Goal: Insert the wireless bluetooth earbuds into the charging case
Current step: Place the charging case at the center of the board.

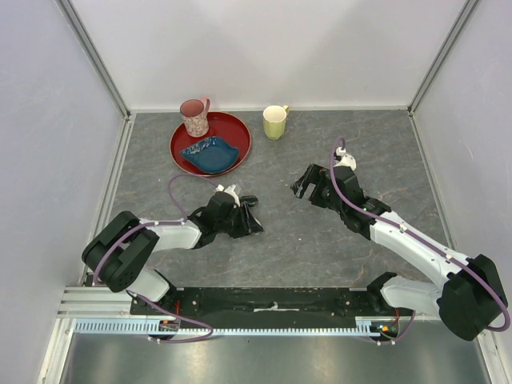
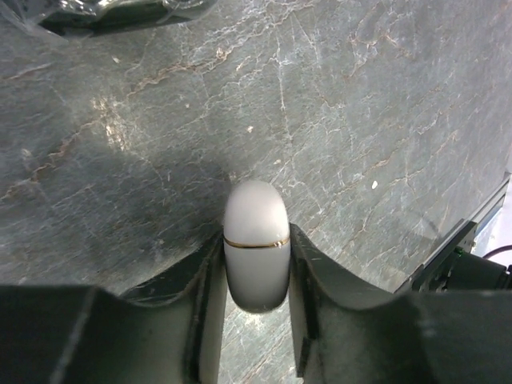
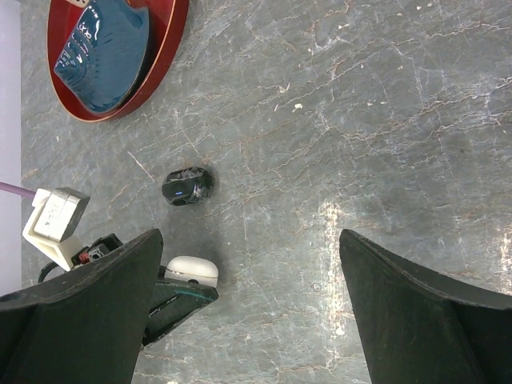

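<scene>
My left gripper (image 2: 256, 260) is opening around the charging case (image 2: 255, 240), a white glossy rounded case with a thin gold seam, closed and on edge low over the grey table. The case also shows in the right wrist view (image 3: 190, 270), beside a left finger (image 3: 172, 300). In the top view the left gripper (image 1: 248, 218) is left of centre. My right gripper (image 1: 302, 186) is open and empty, and the right wrist view shows it (image 3: 248, 268) hovering above the table to the right of the case. No white earbuds are in view.
A small glossy black object (image 3: 188, 186) with a blue light lies on the table just beyond the case. A red plate (image 1: 240, 132) with a blue dish (image 1: 210, 152) and a pink mug (image 1: 194, 117) stands at the back. A yellow mug (image 1: 275, 122) is beside it.
</scene>
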Controlling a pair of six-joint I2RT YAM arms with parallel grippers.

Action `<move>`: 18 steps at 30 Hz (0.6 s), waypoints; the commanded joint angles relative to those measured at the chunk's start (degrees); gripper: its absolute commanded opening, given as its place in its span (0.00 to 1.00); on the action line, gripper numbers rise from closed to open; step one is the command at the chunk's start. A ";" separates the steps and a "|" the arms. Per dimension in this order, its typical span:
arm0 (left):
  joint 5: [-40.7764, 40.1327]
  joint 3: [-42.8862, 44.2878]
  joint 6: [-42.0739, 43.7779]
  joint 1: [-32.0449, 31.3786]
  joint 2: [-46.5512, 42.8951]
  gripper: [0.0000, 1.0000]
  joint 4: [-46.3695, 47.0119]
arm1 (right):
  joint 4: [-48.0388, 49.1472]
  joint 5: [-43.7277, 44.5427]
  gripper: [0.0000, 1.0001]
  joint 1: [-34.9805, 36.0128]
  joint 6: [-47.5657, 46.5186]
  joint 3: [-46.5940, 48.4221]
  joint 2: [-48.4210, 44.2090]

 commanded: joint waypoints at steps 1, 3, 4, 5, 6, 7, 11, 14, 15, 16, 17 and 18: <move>-2.23 -0.63 2.41 -0.13 -1.88 0.45 -3.81 | 2.56 -0.14 0.98 -0.25 0.76 -0.40 -0.28; -2.32 -0.72 2.58 -0.13 -2.14 0.45 -4.33 | 2.73 -0.31 0.98 -0.25 0.67 -0.49 -0.19; -2.41 -0.72 2.50 -0.13 -2.15 0.46 -4.51 | 2.74 -0.31 0.98 -0.25 0.67 -0.49 -0.19; -2.50 -0.72 2.50 -0.13 -2.32 0.47 -4.60 | 2.82 -0.40 0.98 -0.34 0.58 -0.49 -0.10; -2.58 -0.89 2.58 -0.13 -2.41 0.51 -4.77 | 2.82 -0.40 0.98 -0.25 0.58 -0.49 -0.10; -2.67 -0.81 2.59 -0.13 -2.67 0.51 -5.38 | 2.74 -0.40 0.98 -0.34 0.58 -0.58 -0.19; -4.95 -0.89 2.94 -0.13 -4.78 0.51 -8.28 | 2.82 -0.40 0.98 -0.43 0.58 -0.66 -0.19; -8.38 -0.72 3.90 -0.13 -8.37 0.52 -12.67 | 2.82 -0.40 0.98 -0.52 0.32 -0.66 -0.19; -9.43 -0.54 4.69 -0.13 -9.17 0.52 -13.99 | 2.65 -0.23 0.98 -0.60 0.32 -0.75 -0.19; -11.35 -0.28 5.04 -0.13 -10.40 0.52 -15.31 | 2.74 -0.23 0.98 -0.60 0.23 -0.75 -0.28; -11.90 -0.10 5.66 -0.13 -12.67 0.53 -18.45 | 2.65 -0.14 0.98 -0.60 0.23 -0.84 -0.28; -13.90 0.07 5.92 -0.13 -14.00 0.53 -19.70 | 2.65 -0.14 0.98 -0.78 0.15 -0.93 -0.36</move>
